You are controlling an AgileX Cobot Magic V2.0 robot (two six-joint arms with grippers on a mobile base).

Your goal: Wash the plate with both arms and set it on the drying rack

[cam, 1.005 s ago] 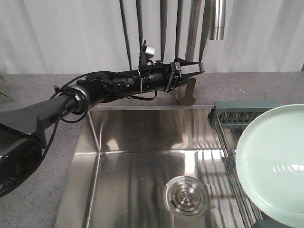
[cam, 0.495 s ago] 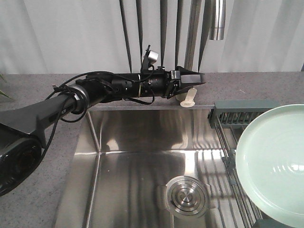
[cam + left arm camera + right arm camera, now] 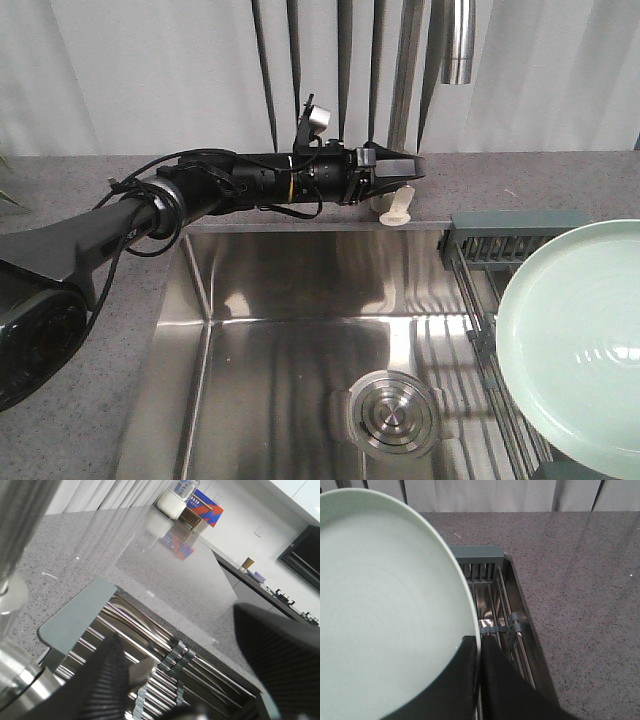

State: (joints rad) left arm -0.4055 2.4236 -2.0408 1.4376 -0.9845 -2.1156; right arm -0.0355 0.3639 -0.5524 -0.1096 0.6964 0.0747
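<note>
Since the earlier frames the left arm (image 3: 250,180) has rolled at the wrist. The left jaws, previously seen spread flat at the tap lever (image 3: 396,206), now present edge-on in the front view. The lever has gone from upright to tilted. The arm lies near horizontal, reaching from the lower left across the desk (image 3: 70,180) to the back edge of the sink (image 3: 300,270), with cables looped along it. The left wrist view shows the left jaws apart with nothing between them, and the drying rack (image 3: 479,559) is visible beyond. The right jaws are clamped on the rim of the plate (image 3: 385,605), one finger on each face. The plate is unmoved: it is held tilted above the drying rack at the right side of the sink. Contact with the bars cannot be determined. A drain strainer (image 3: 392,412) sits in the basin floor.
</note>
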